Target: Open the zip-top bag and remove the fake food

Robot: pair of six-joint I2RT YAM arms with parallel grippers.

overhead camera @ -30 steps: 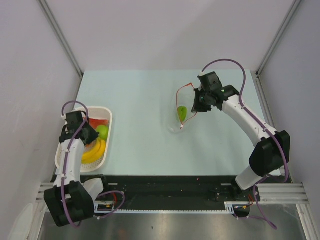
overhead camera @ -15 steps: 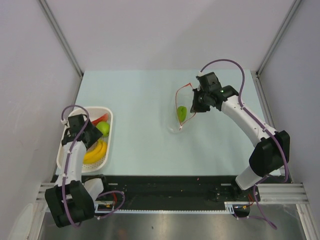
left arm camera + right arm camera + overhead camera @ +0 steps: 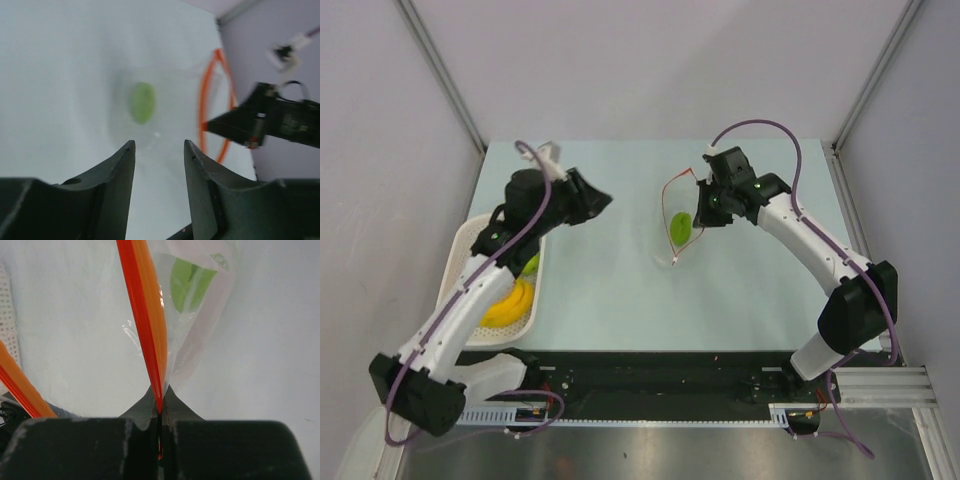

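The clear zip-top bag [image 3: 676, 235] hangs by the red zip strip [image 3: 672, 183] of its open mouth from my right gripper [image 3: 704, 214], which is shut on that strip [image 3: 147, 325]. A flat green piece [image 3: 680, 226] lies inside the bag; it shows in the right wrist view [image 3: 189, 280] and the left wrist view [image 3: 141, 102]. My left gripper [image 3: 601, 201] is open and empty, above the table left of the bag, its jaws [image 3: 157, 145] pointing at it. A yellow banana [image 3: 510, 303] and a round green fruit [image 3: 531, 264] lie in the basket.
The white perforated basket [image 3: 463, 243] stands at the table's left edge, partly under my left arm. Grey walls close in the back and both sides. Bare table lies between the basket and the bag.
My left arm has risen out of the basket and swung right toward the bag, gripper open. My right gripper has shifted slightly left, still holding the zip strip.
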